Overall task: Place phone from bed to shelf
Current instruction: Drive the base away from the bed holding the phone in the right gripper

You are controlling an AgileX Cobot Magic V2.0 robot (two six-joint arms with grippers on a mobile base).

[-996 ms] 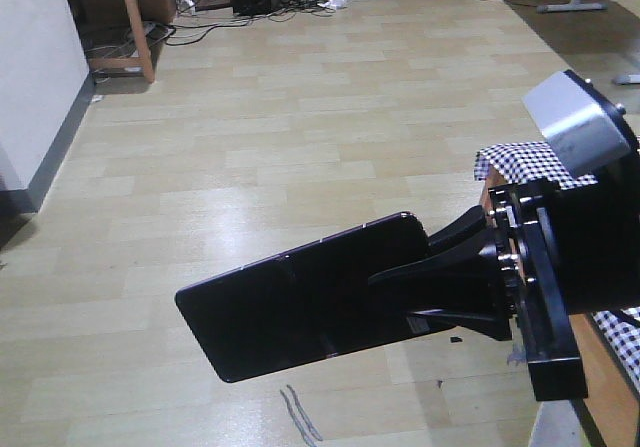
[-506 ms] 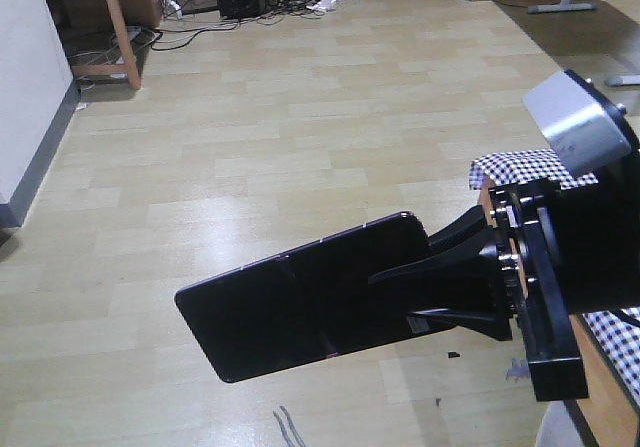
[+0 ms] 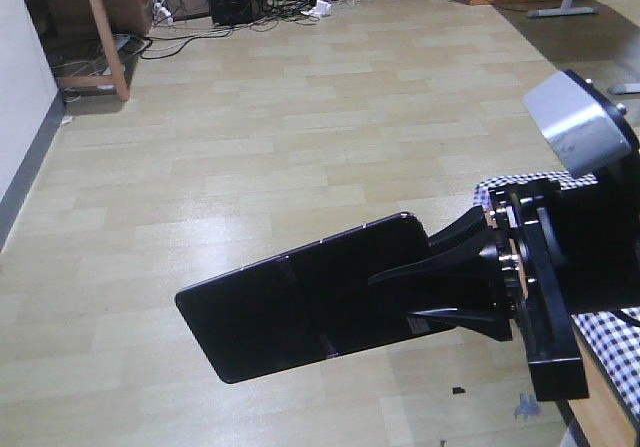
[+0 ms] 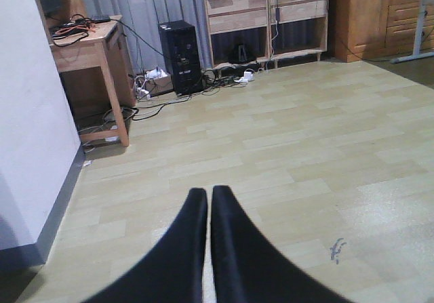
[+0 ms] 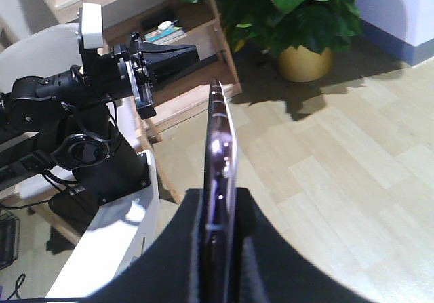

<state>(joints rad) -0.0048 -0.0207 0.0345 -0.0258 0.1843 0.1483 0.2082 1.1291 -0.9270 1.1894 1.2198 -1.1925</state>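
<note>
The phone (image 3: 300, 302), a glossy black slab with a seam across its middle, hangs over the floor with my right gripper (image 3: 400, 269) shut on its right end. The right wrist view shows the phone (image 5: 221, 140) edge-on, upright between the gripper's (image 5: 218, 198) two black fingers. My left gripper (image 4: 209, 196) is shut with nothing in it, pointing out over the floor. It also shows as the left gripper (image 5: 192, 49) in front of the pale wooden shelf (image 5: 193, 96). The bed's (image 3: 612, 339) checked cover peeks out behind the right arm at the right edge.
Pale plank floor (image 3: 300, 117) fills the front view. A wooden desk (image 4: 88, 42), a black computer tower (image 4: 180, 45) and loose cables stand at the far wall. A white wall (image 4: 30, 127) is on the left. A potted plant (image 5: 302, 18) stands beside the shelf.
The floor, desk leg and wall have slid left and the bed corner down in the front view. The phone stays in the right gripper at the same spot in the view.
</note>
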